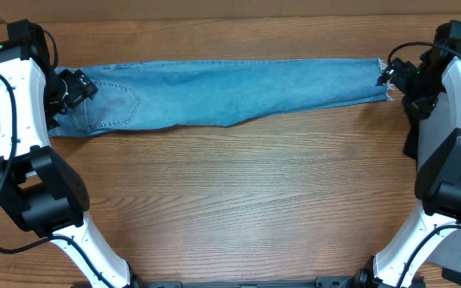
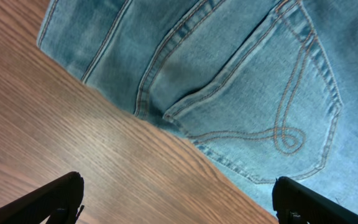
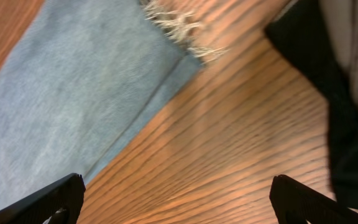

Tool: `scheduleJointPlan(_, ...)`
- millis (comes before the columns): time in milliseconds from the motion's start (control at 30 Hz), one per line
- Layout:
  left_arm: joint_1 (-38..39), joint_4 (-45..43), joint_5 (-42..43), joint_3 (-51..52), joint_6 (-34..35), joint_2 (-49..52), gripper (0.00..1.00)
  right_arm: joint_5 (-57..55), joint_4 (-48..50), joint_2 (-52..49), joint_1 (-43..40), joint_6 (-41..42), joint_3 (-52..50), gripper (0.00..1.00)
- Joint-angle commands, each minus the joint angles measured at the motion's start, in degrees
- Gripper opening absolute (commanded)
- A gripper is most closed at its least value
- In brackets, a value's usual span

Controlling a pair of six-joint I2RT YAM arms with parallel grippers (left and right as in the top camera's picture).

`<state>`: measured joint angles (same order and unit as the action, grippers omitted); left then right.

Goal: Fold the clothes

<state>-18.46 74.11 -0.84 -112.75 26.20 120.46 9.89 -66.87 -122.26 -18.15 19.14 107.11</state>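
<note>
The clothes, light blue denim jeans, lie stretched flat along the far side of the wooden table, waist at the left, frayed hems at the right. My left gripper hovers over the waist end, open and empty. In the left wrist view a back pocket with orange stitching fills the upper right, and the left gripper stands wide over the jeans' edge. My right gripper is open at the hem end. In the right wrist view the frayed hem lies ahead of the right gripper.
Bare wood grain covers the near half of the table. The arm bases stand at the front left and front right. A dark cable or strap runs along the table's right edge.
</note>
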Motion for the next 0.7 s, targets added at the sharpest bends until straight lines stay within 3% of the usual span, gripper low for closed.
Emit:
scheduleJointPlan(0, 0.13, -0.90, 0.72, 0.20, -0.59, 0.76, 1.00, -0.87, 0.55, 1.29, 0.66, 0.63, 0.94, 1.00)
scheduleJointPlan(267, -0.09, -2.67, 2.01, 0.20, -3.39, 0.76, 1.00, -0.87, 1.20, 1.29, 0.68, 0.63, 0.94, 1.00)
scheduleJointPlan(300, -0.15, -1.92, 2.49, 0.13, -7.78, 0.74, 0.96, -0.87, 1.20, 1.29, 0.68, 0.63, 0.94, 1.00)
scheduleJointPlan(333, -0.28, -1.18, 2.08, -0.17, -9.86, 0.59, 0.72, -0.87, 1.20, 1.29, 0.68, 0.63, 0.94, 1.00)
scheduleJointPlan(400, -0.70, 2.36, 0.09, -1.95, -9.92, 0.48, 0.49, -0.87, 1.20, 1.29, 0.68, 0.63, 0.94, 1.00)
scheduleJointPlan(567, -2.73, 8.98, -13.62, -5.88, -6.16, -1.77, 0.33, -0.87, 1.20, 1.29, 0.68, 0.63, 0.94, 1.00)
scheduleJointPlan(667, -5.03, 7.67, -14.36, -5.88, -6.60, -3.37, 0.38, -0.87, 1.18, 1.29, 0.68, 0.63, 0.94, 1.00)
